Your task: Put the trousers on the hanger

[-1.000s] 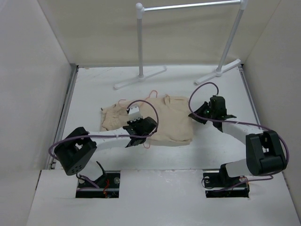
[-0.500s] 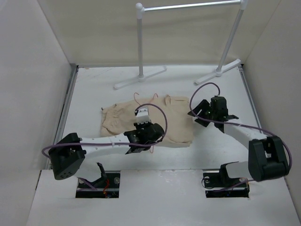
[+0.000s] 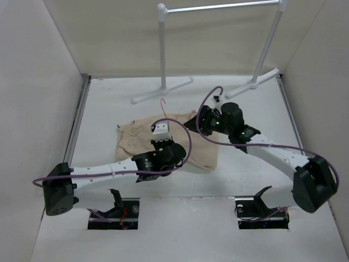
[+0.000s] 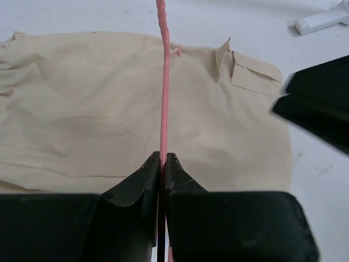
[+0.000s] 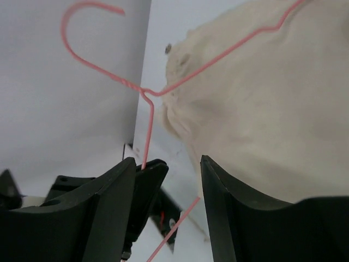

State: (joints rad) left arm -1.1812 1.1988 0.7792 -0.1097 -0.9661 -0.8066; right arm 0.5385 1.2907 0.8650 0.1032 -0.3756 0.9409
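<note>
Midway across the surface (image 3: 109,103), left gripper (image 4: 162,164) pinches the thin, probably springy hanger (image 4: 162,82); right gripper (image 5: 168,164) jaws gape; limp trousers (image 4: 82,109) need an edge grip.

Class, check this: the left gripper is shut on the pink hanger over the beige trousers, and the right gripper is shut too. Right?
No: the right gripper is open, jaws apart in the right wrist view. The left gripper is shut on the hanger over the trousers.

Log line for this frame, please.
left claw: shut on hanger | right claw: open, facing hanger | trousers: lying on table
</note>
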